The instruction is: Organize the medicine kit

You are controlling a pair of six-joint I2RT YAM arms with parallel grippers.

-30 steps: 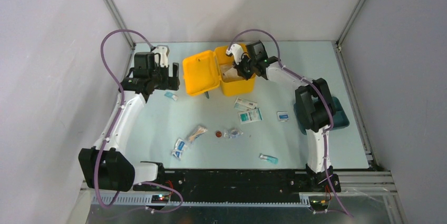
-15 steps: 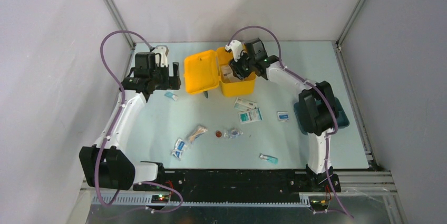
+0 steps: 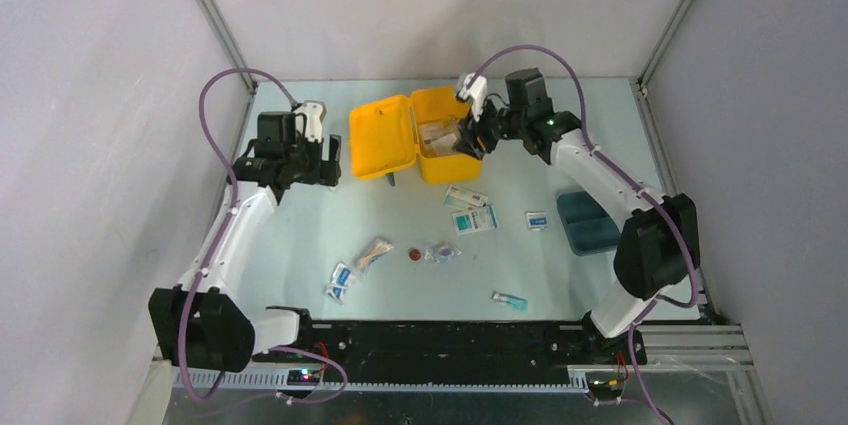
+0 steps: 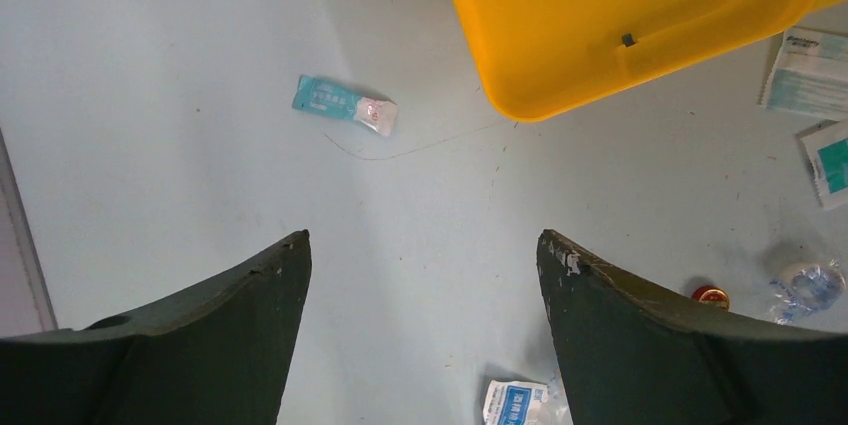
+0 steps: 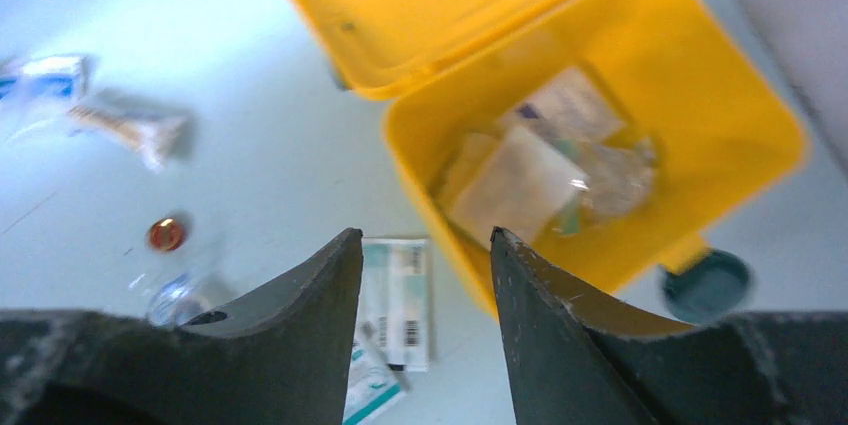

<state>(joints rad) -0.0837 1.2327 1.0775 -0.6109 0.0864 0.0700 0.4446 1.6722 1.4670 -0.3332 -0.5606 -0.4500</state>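
**Medicine kit, lid open**

Medicine kit [image 3: 383,135]: far centre of table [image 3: 300,235], lid hinged left, packets [image 5: 525,180] inside.
Right gripper [image 5: 423,235]: fingers parted, empty, above kit's right edge.
Left gripper [image 4: 422,245]: fingers wide, empty, left of kit, near a sachet [image 4: 344,105].

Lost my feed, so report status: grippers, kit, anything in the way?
Left gripper open, empty. Right gripper open, empty, by the kit. Kit open, packets inside. Nothing blocking it; sachets loose nearby.

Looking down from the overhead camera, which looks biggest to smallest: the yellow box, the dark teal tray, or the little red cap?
Largest: the medicine kit, lid open.
Next: the dark teal tray.
Smallest by far: the red cap.
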